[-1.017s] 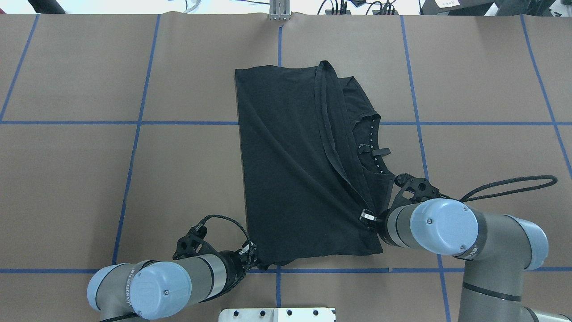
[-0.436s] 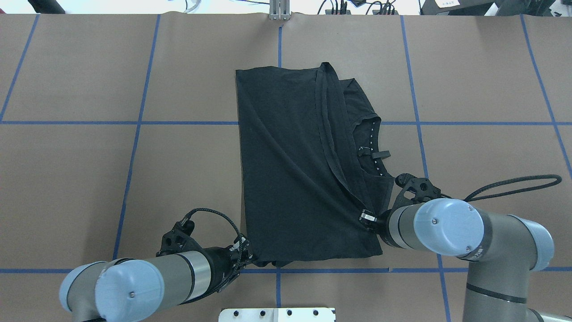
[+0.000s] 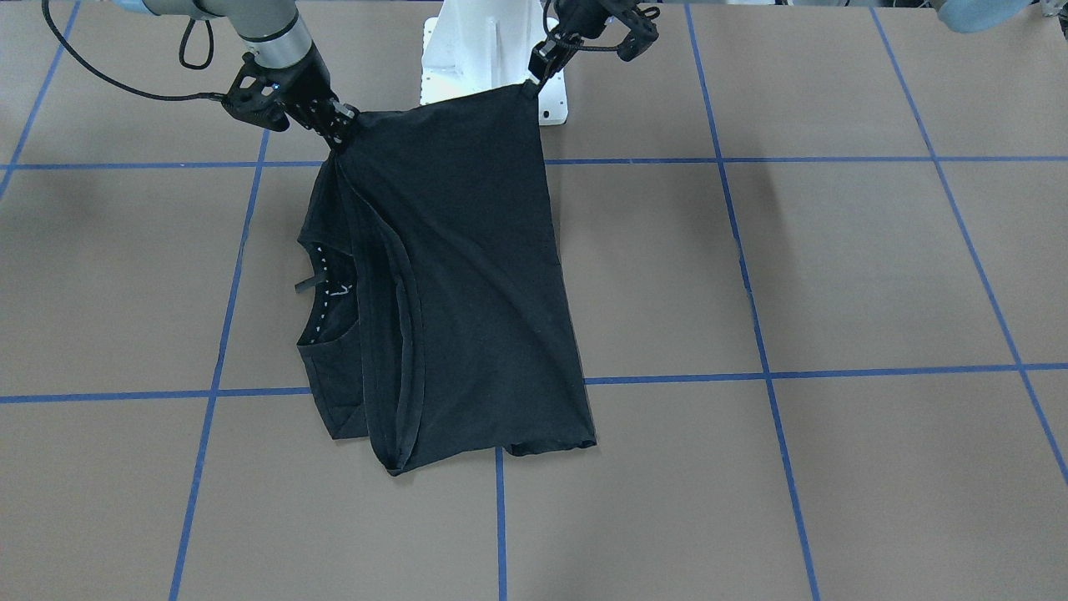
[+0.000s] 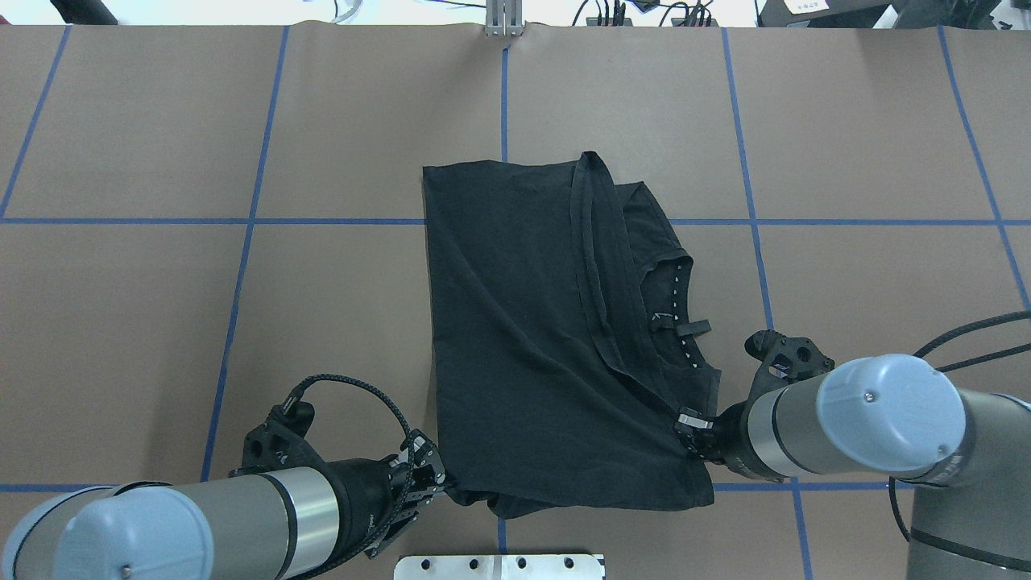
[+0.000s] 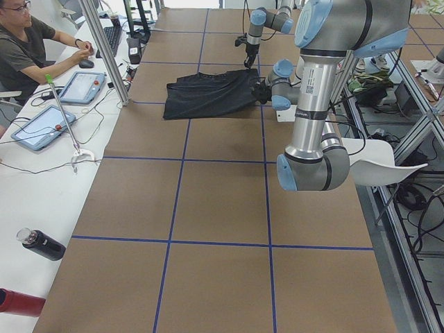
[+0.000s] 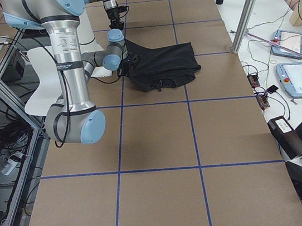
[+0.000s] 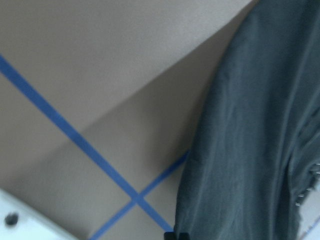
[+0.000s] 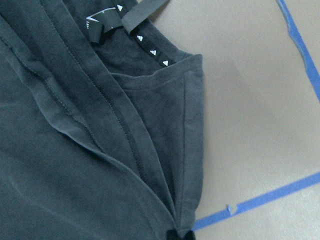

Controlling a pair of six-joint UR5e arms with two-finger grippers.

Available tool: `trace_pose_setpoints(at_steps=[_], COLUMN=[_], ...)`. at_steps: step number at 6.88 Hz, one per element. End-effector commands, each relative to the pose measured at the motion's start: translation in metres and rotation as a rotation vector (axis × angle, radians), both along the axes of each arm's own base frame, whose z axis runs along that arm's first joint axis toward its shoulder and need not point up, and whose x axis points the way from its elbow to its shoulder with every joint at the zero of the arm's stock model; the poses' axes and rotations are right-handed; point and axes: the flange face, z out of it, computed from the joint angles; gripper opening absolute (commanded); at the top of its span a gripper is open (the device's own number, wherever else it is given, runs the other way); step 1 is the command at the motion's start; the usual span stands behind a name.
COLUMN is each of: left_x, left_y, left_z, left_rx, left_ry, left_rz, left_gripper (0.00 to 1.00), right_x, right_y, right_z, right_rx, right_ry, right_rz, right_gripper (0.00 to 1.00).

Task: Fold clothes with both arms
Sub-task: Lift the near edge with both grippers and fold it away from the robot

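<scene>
Taped brown table (image 4: 161, 322) bears black T-shirt (image 4: 515, 322), neck label (image 8: 102, 22) unreadable.

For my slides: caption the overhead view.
Left pincer and right pincer hold the near corners of a folded black T-shirt on a taped table.

Four fixed, two wrist views; common T-shirt (image 4: 523, 322).

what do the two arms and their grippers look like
Both the left arm and right arm are round grey metal tubes with light-blue joint caps. The left gripper and right gripper are small and black, each with a black braided cable looping off the wrist.
</scene>
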Motion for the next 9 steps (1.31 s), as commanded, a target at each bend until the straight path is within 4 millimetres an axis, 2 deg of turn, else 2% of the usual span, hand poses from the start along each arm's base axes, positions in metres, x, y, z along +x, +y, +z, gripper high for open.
trace_pose_setpoints(at_steps=[1, 2, 4, 5, 6, 7, 8, 9], left_x=[-0.02, -0.029, -0.024, -0.031, -0.027, -0.023, -0.016, -0.004], left_y=[-0.009, -0.051, -0.137, -0.167, -0.194, -0.214, -0.231, -0.255], left_z=[-0.018, -0.019, -0.01, -0.003, 0.001, 0.002, 0.003, 0.003], left_rx=[-0.002, 0.008, 0.076, 0.107, 0.112, 0.118, 0.109, 0.108], left_ry=[0.021, 0.006, -0.077, -0.104, -0.131, -0.151, -0.165, -0.166], left_rz=[-0.013, -0.072, -0.096, -0.112, -0.143, -0.165, -0.181, -0.203], left_gripper=[0.0, 0.0, 0.0, 0.0, 0.0, 0.0, 0.0, 0.0], right_x=[0.031, 0.032, 0.027, 0.021, 0.018, 0.007, 0.002, 0.002], right_y=[-0.018, -0.058, -0.161, -0.19, -0.217, -0.244, -0.267, -0.277], right_z=[-0.022, -0.029, -0.037, -0.034, -0.037, -0.033, -0.03, -0.027], right_rx=[-0.091, -0.104, -0.239, -0.252, -0.257, -0.287, -0.313, -0.322], right_ry=[-0.08, -0.093, -0.135, -0.123, -0.119, -0.106, -0.105, -0.097], right_rz=[-0.042, 0.015, 0.038, 0.069, 0.097, 0.105, 0.095, 0.105], right_gripper=[0.0, 0.0, 0.0, 0.0, 0.0, 0.0, 0.0, 0.0])
